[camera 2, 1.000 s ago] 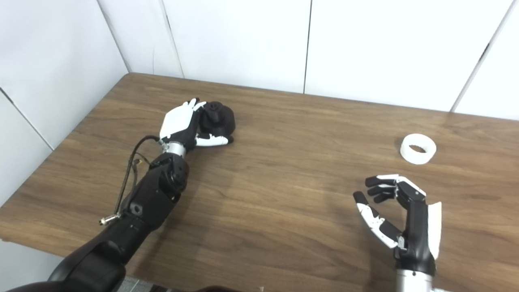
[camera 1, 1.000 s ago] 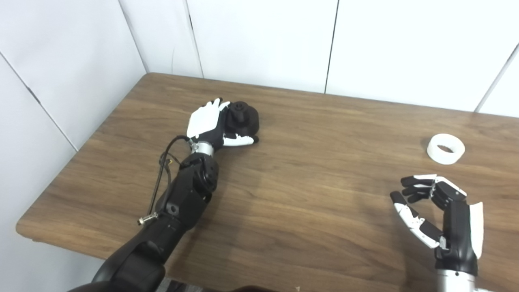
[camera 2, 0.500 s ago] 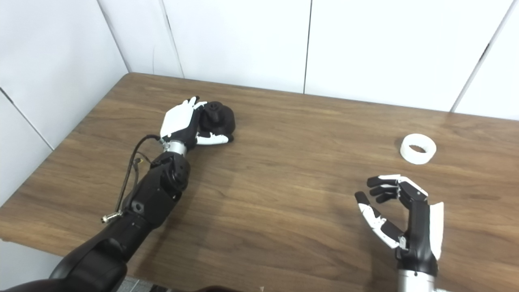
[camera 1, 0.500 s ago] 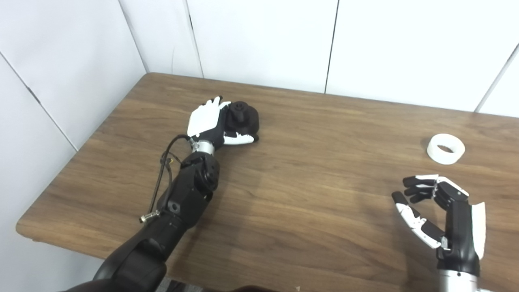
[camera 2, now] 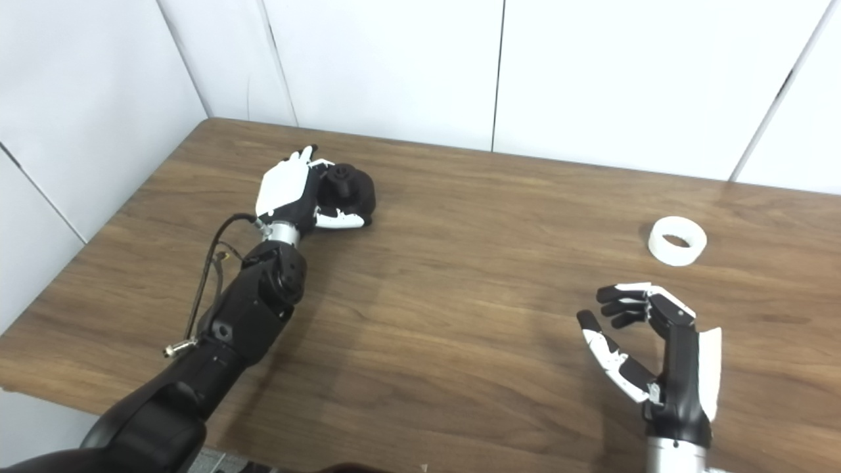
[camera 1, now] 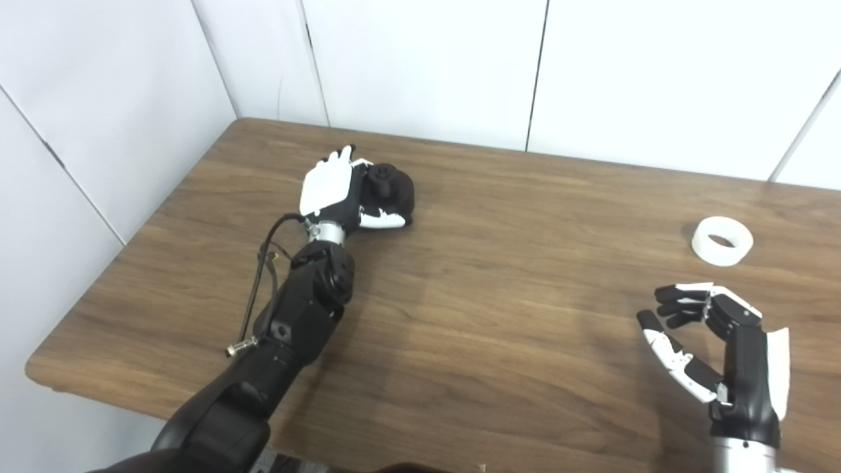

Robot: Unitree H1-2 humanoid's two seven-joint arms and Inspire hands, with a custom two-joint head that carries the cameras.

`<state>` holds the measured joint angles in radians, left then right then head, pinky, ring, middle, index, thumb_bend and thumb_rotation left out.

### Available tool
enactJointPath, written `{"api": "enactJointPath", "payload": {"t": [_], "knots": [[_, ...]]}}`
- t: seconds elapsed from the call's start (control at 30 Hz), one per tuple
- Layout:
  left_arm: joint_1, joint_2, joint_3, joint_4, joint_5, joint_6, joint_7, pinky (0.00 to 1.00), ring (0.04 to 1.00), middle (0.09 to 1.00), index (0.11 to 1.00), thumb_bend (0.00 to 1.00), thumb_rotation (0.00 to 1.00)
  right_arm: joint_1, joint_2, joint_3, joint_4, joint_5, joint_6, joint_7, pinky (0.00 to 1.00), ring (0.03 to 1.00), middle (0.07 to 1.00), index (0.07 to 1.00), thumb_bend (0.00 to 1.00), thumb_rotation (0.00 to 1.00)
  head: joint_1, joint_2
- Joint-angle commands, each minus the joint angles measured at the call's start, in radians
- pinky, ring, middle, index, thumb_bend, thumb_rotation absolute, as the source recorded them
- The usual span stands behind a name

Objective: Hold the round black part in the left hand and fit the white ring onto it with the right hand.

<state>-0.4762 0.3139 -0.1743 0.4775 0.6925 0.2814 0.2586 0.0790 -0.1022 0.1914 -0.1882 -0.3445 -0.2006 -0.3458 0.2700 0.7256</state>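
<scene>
The round black part, with a knob on top, sits at the back left of the wooden table. My left hand is shut on it, fingers wrapped behind it and the thumb across its front. Whether the part touches the table I cannot tell. The white ring lies flat at the right side of the table, held by nothing. My right hand hovers open near the front right, well in front of the ring, fingers curled apart with nothing between them.
White wall panels close off the table at the back and the left. A black cable loops along my left forearm. Bare wood lies between the two hands.
My left hand has closed tighter on the black part and shifted a little back and to the left with it. The right hand has drifted slightly down and right. The ring has not moved.
</scene>
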Motion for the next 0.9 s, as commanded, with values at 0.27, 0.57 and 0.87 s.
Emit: {"api": "enactJointPath", "payload": {"t": [0.27,0.57,0.87], "knots": [[-0.025,0.032,0.013,-0.033,-0.004,-0.013,0.021,1.0,1.0,1.0,0.641,0.77,0.36,0.054,0.037,-0.026,0.017,-0.008,-0.021,-0.001,0.39,0.494,0.573,0.493,0.5,0.15,-0.003,0.004],[0.024,0.003,-0.012,-0.104,-0.018,-0.039,0.001,1.0,1.0,1.0,0.636,0.85,0.36,0.049,0.039,-0.023,0.021,-0.009,-0.023,0.0,0.39,0.485,0.565,0.493,0.5,0.15,-0.008,0.008],[0.089,-0.028,-0.041,-0.207,-0.026,-0.026,-0.061,1.0,1.0,1.0,0.65,0.86,0.34,0.048,0.038,-0.022,0.017,-0.009,-0.016,0.004,0.39,0.49,0.567,0.493,0.5,0.15,-0.006,0.013]]}}
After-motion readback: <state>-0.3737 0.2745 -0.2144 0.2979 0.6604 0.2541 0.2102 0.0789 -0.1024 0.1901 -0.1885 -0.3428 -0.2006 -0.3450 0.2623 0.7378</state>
